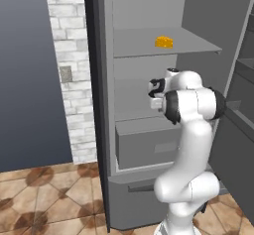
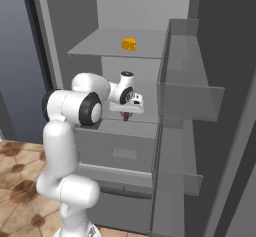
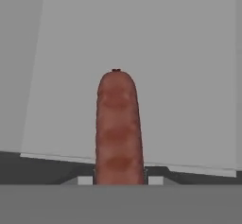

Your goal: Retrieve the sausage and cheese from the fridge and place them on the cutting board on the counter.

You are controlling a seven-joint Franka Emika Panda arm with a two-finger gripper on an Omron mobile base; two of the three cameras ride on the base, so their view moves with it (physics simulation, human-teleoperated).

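The fridge [image 1: 100, 105] stands open in front of me. The yellow-orange cheese [image 1: 164, 42] [image 2: 129, 44] lies on its upper shelf. My gripper [image 2: 126, 114] points down over the middle shelf, below and in front of the cheese. It is shut on the reddish-brown sausage [image 3: 118, 128] [image 2: 126, 116], which sticks out between the two fingertips [image 3: 155, 180] in the hand view. The light grey shelf [image 3: 179, 76] lies behind the sausage. The cutting board and the counter are out of view.
A grey drawer [image 1: 144, 145] [image 2: 120, 151] sits under the middle shelf. The open fridge door with its shelves [image 2: 190, 96] stands close on the right. A white brick wall [image 1: 72, 70] flanks the fridge's left side, above a brown tiled floor [image 1: 44, 199].
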